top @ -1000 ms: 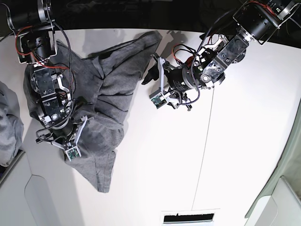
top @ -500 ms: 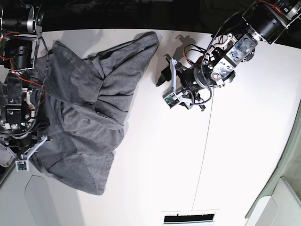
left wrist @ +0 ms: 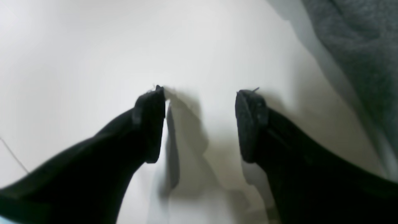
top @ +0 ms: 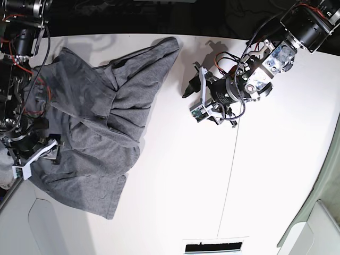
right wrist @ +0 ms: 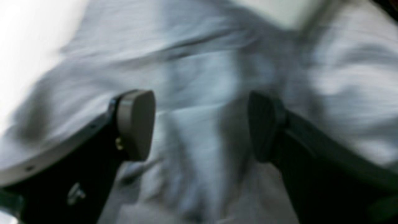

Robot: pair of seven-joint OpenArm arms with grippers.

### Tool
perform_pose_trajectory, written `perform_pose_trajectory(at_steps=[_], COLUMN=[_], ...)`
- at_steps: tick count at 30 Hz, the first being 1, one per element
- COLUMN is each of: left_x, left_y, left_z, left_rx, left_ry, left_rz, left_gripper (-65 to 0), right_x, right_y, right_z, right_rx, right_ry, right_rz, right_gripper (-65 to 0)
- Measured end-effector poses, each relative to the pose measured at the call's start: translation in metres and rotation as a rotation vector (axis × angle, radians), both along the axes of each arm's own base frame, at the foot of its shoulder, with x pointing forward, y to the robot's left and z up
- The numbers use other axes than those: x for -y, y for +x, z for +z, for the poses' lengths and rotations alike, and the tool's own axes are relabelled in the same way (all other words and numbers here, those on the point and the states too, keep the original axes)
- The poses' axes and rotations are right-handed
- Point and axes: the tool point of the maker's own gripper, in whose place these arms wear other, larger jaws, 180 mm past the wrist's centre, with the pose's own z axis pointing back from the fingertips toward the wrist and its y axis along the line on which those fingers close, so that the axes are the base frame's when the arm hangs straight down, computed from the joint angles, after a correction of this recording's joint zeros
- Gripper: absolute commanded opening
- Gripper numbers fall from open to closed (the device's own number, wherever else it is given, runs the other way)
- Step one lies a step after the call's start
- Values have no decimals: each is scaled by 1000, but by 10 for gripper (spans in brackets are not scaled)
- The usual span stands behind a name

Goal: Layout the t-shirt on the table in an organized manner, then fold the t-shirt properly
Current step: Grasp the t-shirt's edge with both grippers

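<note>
1. Soft, light, limp cotton: t-shirt (top: 101, 127) likely to drape, bunch and stretch when pulled, not to hold any shape; no fragility, little slip on a matte surface.
2. Lying on the left half of the desk (top: 276, 159), crumpled, with thick pleats through the middle and one corner reaching toward the far edge; not yet laid out flat, by the look of it.
3. Best taken at an edge or corner rather than mid-cloth: probably the pointed far corner (top: 171, 43) and the near hem corner (top: 109, 212), pinching a single layer so that a pull spreads the folds instead of dragging the heap.
4. Left end effector (top: 192, 98) open, empty, poised low over bare desk just right of the far corner, apart from the cloth; arm reaching in from the far right, wrist bent, fingers aimed left toward the t-shirt.
5. In the left wrist view, left end effector (left wrist: 200, 124) with dark pads spread wide above white desk (left wrist: 77, 46), grey t-shirt (left wrist: 360, 46) at the upper right only.
6. Right end effector (top: 32, 159) at the left edge of the cloth, arm folded down along the left side of the scene; grip hard to judge from overhead.
7. In the right wrist view, right end effector (right wrist: 202, 124) spread wide with nothing between the pads, blurred grey t-shirt (right wrist: 202, 62) beneath it.
</note>
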Motion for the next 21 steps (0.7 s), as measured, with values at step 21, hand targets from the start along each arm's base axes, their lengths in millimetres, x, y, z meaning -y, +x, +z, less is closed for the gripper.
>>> perform_pose_trajectory(at_steps=[21], left_x=[56], left_y=[-92], left_z=[29], left_rx=[-93], left_ry=[-162], left_rz=[-97], left_gripper=[-272], right_x=[-65], right_y=[-173], right_z=[-67], right_rx=[-273], right_ry=[79], right_rz=[263], right_gripper=[-203])
